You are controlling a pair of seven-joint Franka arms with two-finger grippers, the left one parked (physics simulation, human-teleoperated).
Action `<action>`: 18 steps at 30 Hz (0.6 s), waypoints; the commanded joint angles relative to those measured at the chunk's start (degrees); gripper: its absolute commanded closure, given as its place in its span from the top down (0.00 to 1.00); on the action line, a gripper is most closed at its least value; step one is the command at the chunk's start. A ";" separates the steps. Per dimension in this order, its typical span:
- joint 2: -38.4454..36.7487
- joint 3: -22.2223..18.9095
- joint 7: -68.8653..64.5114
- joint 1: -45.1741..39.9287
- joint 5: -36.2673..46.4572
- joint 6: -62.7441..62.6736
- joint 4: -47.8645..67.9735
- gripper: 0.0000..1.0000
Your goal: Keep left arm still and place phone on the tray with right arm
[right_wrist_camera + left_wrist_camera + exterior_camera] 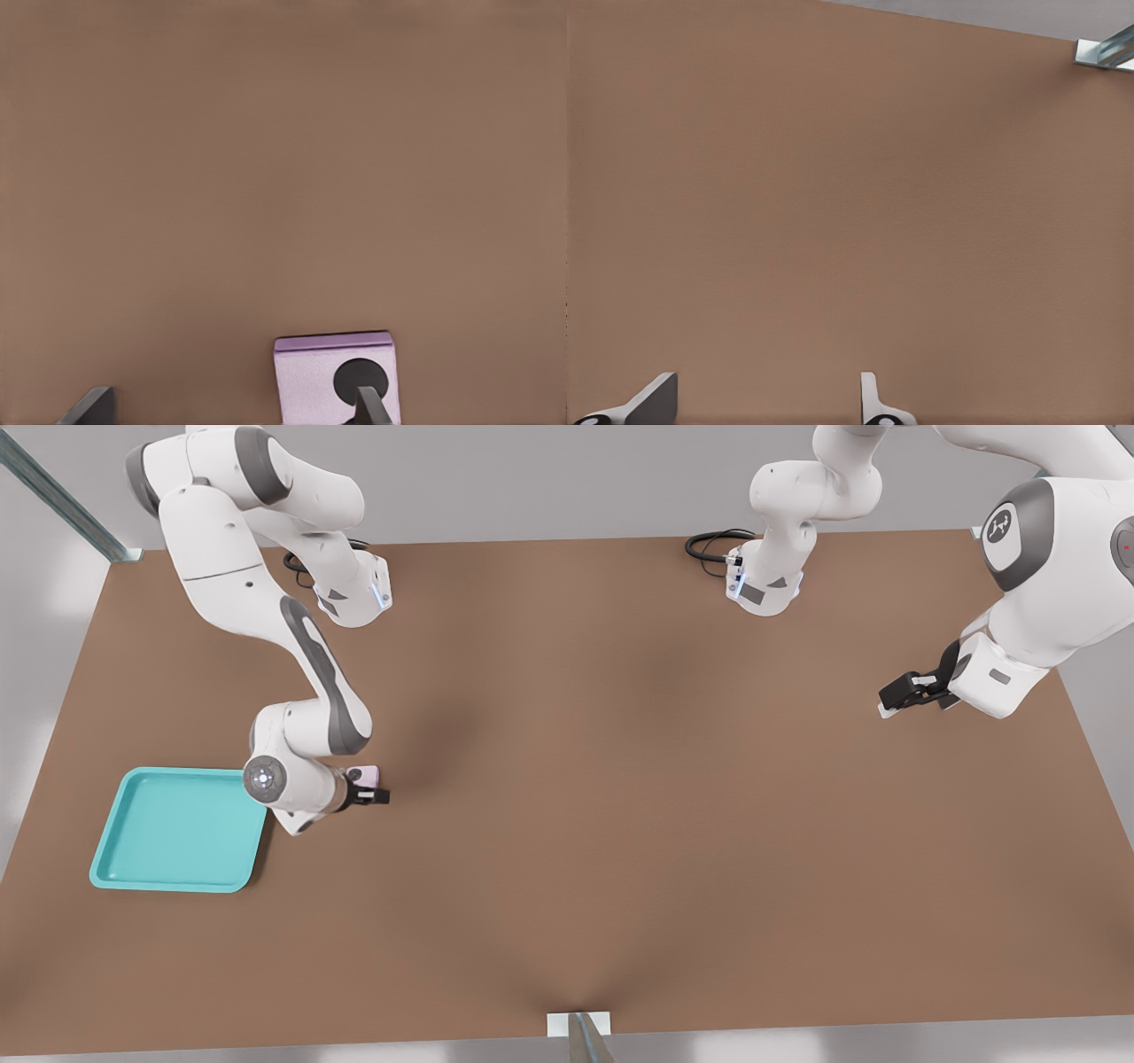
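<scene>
Lilac-pink phone (328, 381), turquoise tray (133, 872), black end effector (370, 794), brown table (620, 779).

The right arm's wrist covers most of the phone (368, 774) in the front view, leaving only a pale lilac corner showing beside the claw (379, 795). In the right wrist view the picture's edge cuts off the phone (310, 381), so one black lens shows, half behind a fingertip (372, 405). Whether the fingers touch the phone cannot be told. The arm also hides the upper right corner of the tray (133, 788).
</scene>
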 commanded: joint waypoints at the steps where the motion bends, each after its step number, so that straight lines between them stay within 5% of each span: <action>1: 0.07 0.02 -6.68 0.24 -3.04 1.41 0.34 1.00; 7: -0.37 2.66 -17.14 -0.47 -6.55 -0.97 -1.94 1.00; 18: 1.47 2.66 -13.80 -3.81 -7.34 0.61 -5.72 1.00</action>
